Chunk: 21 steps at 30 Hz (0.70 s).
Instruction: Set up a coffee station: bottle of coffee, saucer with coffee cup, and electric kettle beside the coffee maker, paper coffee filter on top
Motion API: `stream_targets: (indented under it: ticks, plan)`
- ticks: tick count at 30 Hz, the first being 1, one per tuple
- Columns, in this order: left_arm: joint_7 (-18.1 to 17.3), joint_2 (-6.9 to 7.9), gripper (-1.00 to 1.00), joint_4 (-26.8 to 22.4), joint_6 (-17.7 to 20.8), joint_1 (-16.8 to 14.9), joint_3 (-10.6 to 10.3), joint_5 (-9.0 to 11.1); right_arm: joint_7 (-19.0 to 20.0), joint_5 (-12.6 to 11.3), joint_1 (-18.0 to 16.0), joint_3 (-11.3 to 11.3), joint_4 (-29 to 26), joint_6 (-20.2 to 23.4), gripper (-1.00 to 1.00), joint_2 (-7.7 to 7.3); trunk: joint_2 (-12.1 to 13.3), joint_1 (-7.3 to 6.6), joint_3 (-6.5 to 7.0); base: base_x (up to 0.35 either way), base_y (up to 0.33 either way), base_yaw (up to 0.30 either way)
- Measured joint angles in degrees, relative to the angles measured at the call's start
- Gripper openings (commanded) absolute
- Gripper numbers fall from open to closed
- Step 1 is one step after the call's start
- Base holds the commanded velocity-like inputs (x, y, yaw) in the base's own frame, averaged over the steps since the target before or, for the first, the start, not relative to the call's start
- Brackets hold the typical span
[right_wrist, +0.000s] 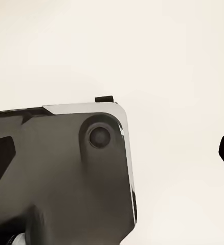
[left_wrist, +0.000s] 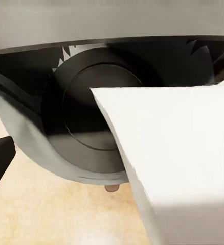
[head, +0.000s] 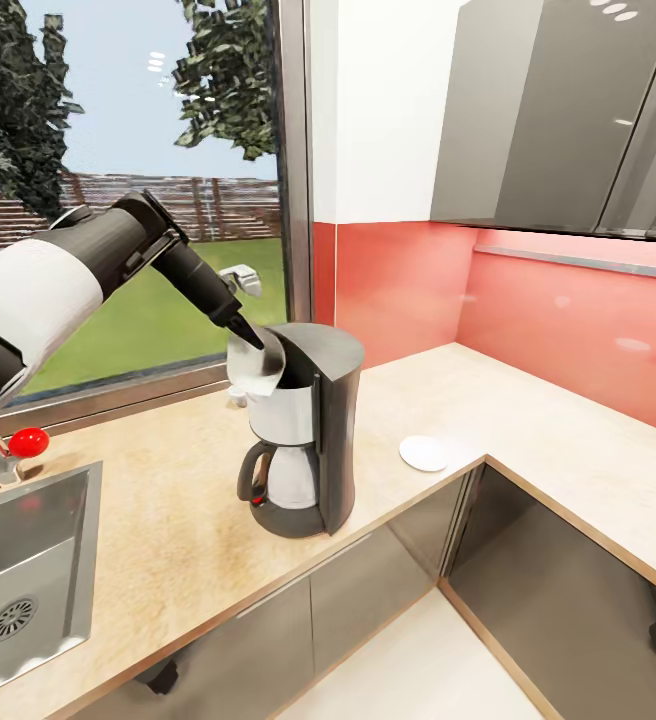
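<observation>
Beige kitchen countertop (head: 168, 520): left gripper (head: 250, 338) open at paper coffee filter (head: 255, 368) at coffee maker (head: 308, 430); item judged featherlight, limp, easily creased.

Coffee maker (head: 308, 430) on the kitchen countertop (head: 168, 530), my left arm reaching over it.

My left gripper (head: 251, 337) is at the top of the machine with its fingers open at the paper coffee filter (head: 256, 368), the filter hanging at the basket's rim on the window side. The saucer (head: 425, 452) lies on the counter to the right of the machine, apart from it, near the inner corner of the worktop. The sink (head: 28, 560) is set into the counter well to the left. The window (head: 138, 190) stands behind the machine.
</observation>
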Motion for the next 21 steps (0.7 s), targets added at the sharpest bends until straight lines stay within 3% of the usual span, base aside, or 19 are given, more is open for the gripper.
stream_targets:
  ticks: [7, 12, 21]
  plan:
    - [6.28, 0.01, 1.0, -0.01, -0.05, -0.01, 8.41, 0.0, 0.0, 0.0, 0.0, -0.02, 0.03, 0.0, 1.0, 0.0, 0.0, 0.0, 0.0, 0.0, 0.0, 0.0]
    - [7.54, -0.04, 1.0, -0.01, -0.08, -0.01, 9.58, -0.05, 0.0, -0.01, 0.0, 0.02, 0.03, 0.0, 1.0, 0.0, 0.0, 0.0, 0.0, 0.0, 0.0, 0.0]
    - [7.75, -0.05, 1.0, -0.01, -0.08, -0.01, 9.76, -0.05, 0.0, 0.01, 0.0, -0.01, 0.03, 0.0, 1.0, 0.0, 0.0, 0.0, 0.0, 0.0, 0.0, 0.0]
